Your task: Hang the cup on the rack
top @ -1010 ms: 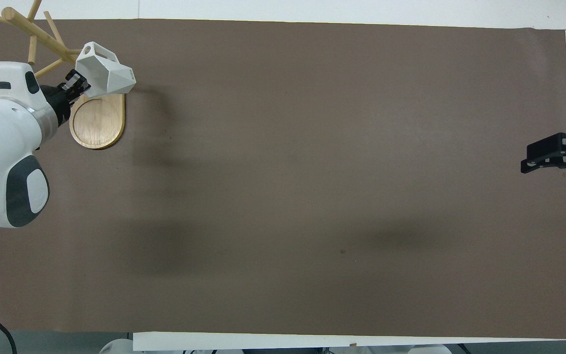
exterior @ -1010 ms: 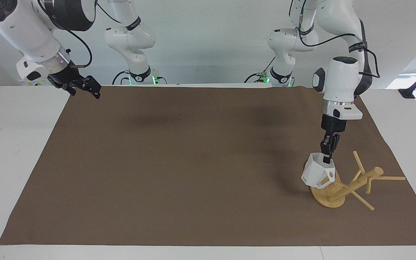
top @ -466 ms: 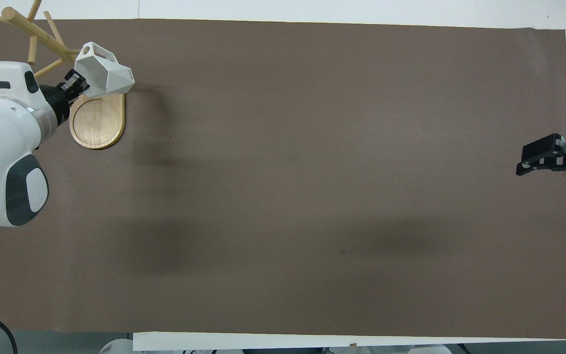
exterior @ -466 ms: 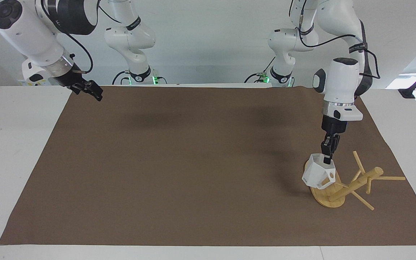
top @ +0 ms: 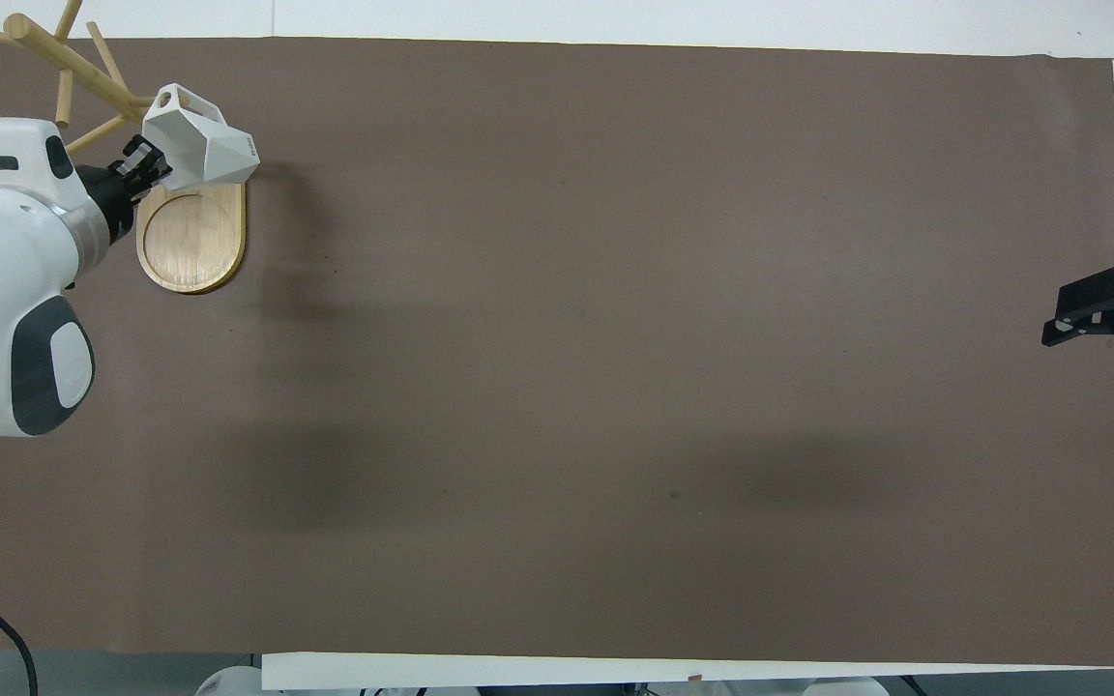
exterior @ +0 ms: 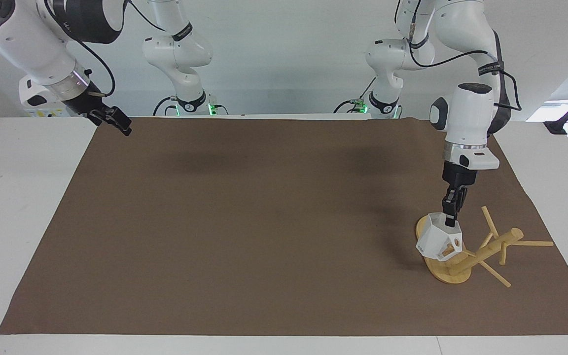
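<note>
While you watch the facing view, note the left gripper with its fingers clamped on the rim of the cup, which hangs over the base of the rack, its pierced handle turned toward the post and close to a low peg; ease that hole along the peg's line before you let go. From overhead, the cup sits over the base's end by the post, so correct sideways offset here, while the right gripper waits well apart from the rack, fingers apart, above the tabletop.
</note>
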`<state>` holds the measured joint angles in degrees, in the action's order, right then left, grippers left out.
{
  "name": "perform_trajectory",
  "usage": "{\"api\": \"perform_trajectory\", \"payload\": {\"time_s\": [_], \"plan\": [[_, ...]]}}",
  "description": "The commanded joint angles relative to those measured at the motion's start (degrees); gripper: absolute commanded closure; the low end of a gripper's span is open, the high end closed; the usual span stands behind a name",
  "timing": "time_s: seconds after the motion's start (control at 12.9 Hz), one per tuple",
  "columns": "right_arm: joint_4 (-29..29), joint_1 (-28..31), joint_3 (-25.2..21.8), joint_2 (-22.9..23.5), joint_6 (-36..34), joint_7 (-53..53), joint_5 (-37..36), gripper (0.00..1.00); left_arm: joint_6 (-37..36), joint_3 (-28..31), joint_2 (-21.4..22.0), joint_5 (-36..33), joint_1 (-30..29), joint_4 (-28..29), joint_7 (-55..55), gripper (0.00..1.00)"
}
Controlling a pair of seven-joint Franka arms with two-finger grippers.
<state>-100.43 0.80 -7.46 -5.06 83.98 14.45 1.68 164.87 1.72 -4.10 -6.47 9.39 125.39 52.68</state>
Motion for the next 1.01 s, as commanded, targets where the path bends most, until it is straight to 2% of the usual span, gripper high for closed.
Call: {"api": "perform_trajectory", "payload": {"time_s": [0.0, 0.16, 0.31, 0.47, 0.7, 0.78, 0.85, 0.93], "plan": [[-0.7, 0.3, 0.2, -0.9, 0.1, 0.3, -0.3, 0.01, 0.4, -0.5, -0.6, -0.6, -0.9, -1.1, -0.6, 1.0], [-0.7, 0.3, 0.2, -0.9, 0.1, 0.2, -0.3, 0.01, 0.3, -0.5, -0.6, -0.5, -0.9, -1.1, -0.5, 1.0], [-0.7, -0.1, 0.3, -0.9, 0.1, 0.2, -0.3, 0.01, 0.3, -0.5, -0.6, -0.5, -0.9, -1.1, -0.4, 0.92], [-0.7, -0.1, 0.3, -0.9, 0.1, 0.2, -0.3, 0.01, 0.3, -0.5, -0.6, -0.6, -1.2, -1.1, -0.4, 0.73], [-0.7, -0.1, 0.2, -0.9, 0.1, 0.2, -0.3, 0.01, -0.1, -0.5, -0.6, -0.4, -1.9, -1.4, -0.3, 0.2], [-0.7, -0.1, 0.3, -0.9, 0.1, 0.2, -0.3, 0.01, -0.2, -0.5, -0.8, -0.1, -1.8, -2.0, -0.1, 0.1], [-0.7, -0.1, 0.3, -0.9, 0.1, 0.3, -0.3, 0.01, -0.5, -0.5, -0.9, -0.1, -1.7, -2.3, 0.0, 0.04], [-0.7, -0.1, 0.3, -0.9, 0.1, 0.2, -0.3, 0.01, -1.1, -0.5, -1.1, -0.1, -1.3, -3.0, 0.1, 0.04]]}}
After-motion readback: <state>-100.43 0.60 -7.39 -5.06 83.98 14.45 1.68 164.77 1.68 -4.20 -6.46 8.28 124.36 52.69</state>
